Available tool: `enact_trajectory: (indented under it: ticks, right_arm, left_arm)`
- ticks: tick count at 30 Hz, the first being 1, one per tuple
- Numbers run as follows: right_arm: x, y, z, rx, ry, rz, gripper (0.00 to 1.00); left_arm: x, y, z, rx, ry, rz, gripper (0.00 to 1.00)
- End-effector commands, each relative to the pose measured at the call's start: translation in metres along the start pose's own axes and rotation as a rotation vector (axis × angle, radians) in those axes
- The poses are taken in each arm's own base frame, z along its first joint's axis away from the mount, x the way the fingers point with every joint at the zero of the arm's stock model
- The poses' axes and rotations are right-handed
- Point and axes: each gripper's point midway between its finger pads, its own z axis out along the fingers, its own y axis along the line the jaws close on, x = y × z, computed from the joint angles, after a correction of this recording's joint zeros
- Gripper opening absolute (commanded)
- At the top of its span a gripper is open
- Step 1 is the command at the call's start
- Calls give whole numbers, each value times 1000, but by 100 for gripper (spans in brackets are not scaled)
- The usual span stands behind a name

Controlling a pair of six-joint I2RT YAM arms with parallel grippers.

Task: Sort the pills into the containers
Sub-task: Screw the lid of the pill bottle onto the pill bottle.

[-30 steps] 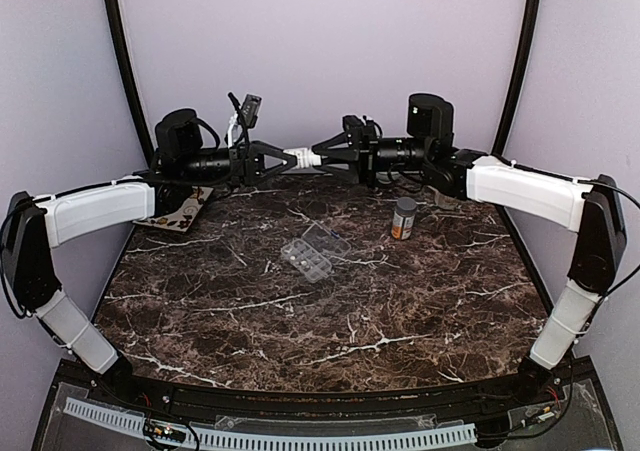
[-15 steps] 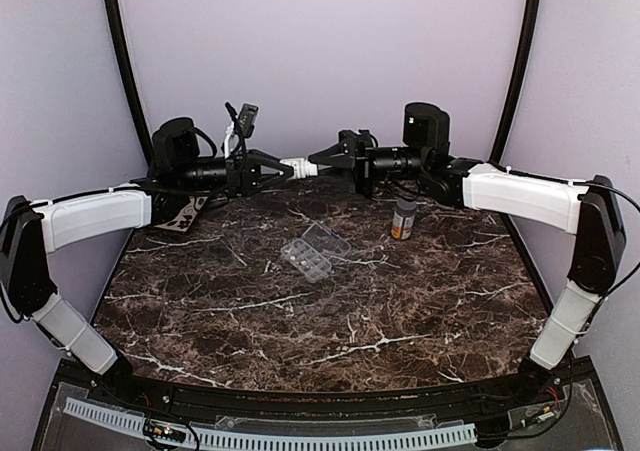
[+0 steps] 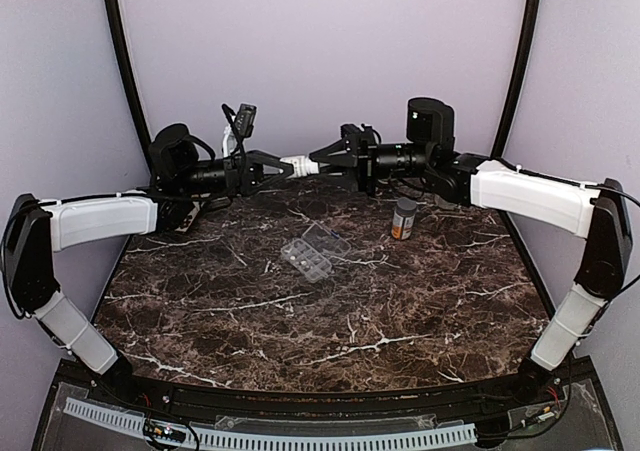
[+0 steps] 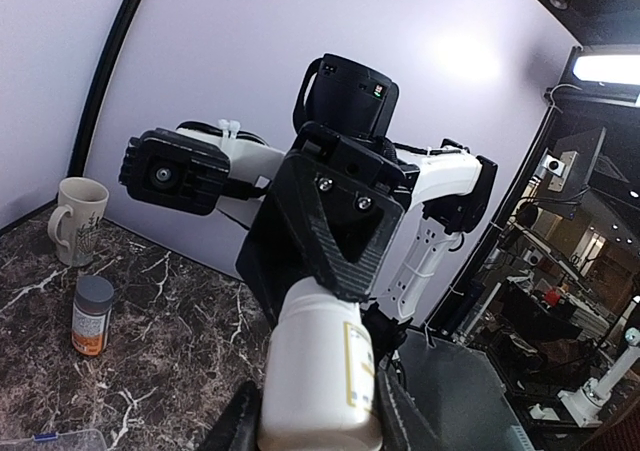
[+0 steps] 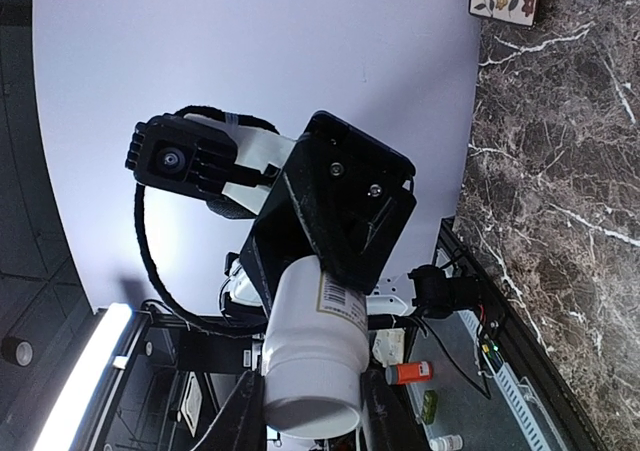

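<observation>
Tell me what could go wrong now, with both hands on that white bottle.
1. The white bottle hangs in the air between the left hand and right hand, high above the table. If it opens there, pills would likely scatter on the table.
2. The amber bottle stands close under the right arm and could get knocked on the way down.
</observation>
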Motion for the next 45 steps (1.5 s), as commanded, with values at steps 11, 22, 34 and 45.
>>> enact_trajectory:
  ticks: [11, 22, 34, 45]
  right_arm:
    - [1, 25, 10, 8, -40, -169, 45]
    - [-5, 18, -1, 82, -84, -218, 50]
    - [-48, 7, -38, 197, -227, -420, 51]
    - [-89, -2, -130, 851, -596, -1105, 83]
  left_arm:
    - [29, -29, 19, 142, 82, -50, 0]
    - [31, -27, 18, 142, 69, -76, 0]
    - [33, -26, 15, 151, 84, -158, 0]
    - [17, -28, 15, 176, 26, -247, 0]
